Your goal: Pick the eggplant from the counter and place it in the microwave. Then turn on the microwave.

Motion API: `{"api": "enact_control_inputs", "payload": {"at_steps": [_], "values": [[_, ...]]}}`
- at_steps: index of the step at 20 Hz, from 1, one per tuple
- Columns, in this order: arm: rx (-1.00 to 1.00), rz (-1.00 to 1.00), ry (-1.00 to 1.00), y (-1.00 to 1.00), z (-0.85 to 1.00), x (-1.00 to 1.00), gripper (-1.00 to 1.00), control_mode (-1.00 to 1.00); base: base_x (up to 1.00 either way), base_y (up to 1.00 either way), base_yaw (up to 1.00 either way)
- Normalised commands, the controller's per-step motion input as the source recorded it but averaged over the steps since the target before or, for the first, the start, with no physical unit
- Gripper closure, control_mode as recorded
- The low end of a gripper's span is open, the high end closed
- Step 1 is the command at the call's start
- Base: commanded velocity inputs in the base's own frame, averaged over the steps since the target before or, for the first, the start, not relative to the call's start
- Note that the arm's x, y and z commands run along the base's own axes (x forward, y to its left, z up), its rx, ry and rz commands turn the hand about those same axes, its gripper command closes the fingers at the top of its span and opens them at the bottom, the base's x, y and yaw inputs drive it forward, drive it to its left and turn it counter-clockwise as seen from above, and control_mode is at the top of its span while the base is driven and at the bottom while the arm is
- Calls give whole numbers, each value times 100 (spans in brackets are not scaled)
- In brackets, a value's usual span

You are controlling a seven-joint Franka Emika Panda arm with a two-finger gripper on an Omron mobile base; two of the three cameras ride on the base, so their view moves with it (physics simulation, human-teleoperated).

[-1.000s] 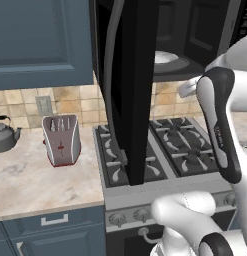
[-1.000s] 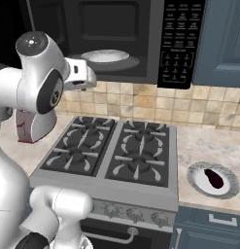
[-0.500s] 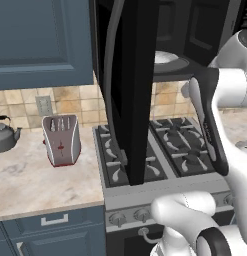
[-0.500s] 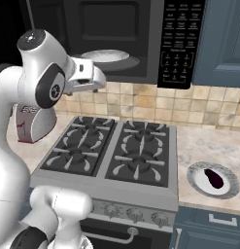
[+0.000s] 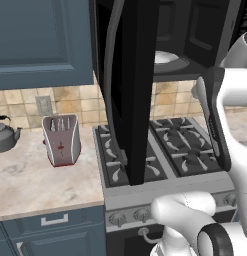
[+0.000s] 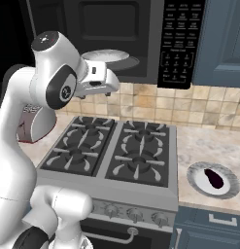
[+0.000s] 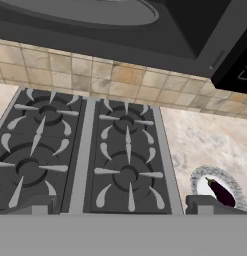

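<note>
Kitchen worktop and stove lay before us, beige marbled counter (image 6: 199,146) on both sides of a grey gas stove (image 6: 111,155) with four burners. Nearest, at four o'clock in our right base view, one eggplant (image 6: 214,178) lay on one round plate (image 6: 194,179) on the counter, well apart from our arm. In the hand view we saw the same eggplant (image 7: 221,192) at four o'clock, just above one of the two dark fingertips (image 7: 205,203); our gripper (image 7: 120,207) stood spread wide, holding nothing. On the counter at nine o'clock in the left base view we counted one silver toaster (image 5: 61,140) and, farther left, one grey kettle (image 5: 4,135). Beyond, above the stove, one black microwave (image 6: 141,34) hung with its door (image 5: 132,80) swung open, one white turntable plate (image 6: 109,57) inside, and the keypad (image 6: 177,41) at one o'clock.
</note>
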Motion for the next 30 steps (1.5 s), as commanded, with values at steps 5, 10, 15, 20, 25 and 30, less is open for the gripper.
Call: {"api": "enact_control_inputs", "payload": {"at_steps": [5, 10, 15, 20, 25, 30], "values": [[-2, -8, 4, -34, -10, 0, -100, -100, 0, 0, 0], [0, -12, 3, -31, -9, 1, -100, -100, 0, 0, 0], [0, -14, 3, -29, -6, 3, -100, -100, 0, 0, 0], [0, -16, 2, -28, -5, 6, -100, -100, 0, 0, 0], [0, -16, 0, -23, -2, 0, -100, -100, 0, 0, 0], [0, -16, 1, -31, -5, 0, -100, -100, 0, 0, 0]]}}
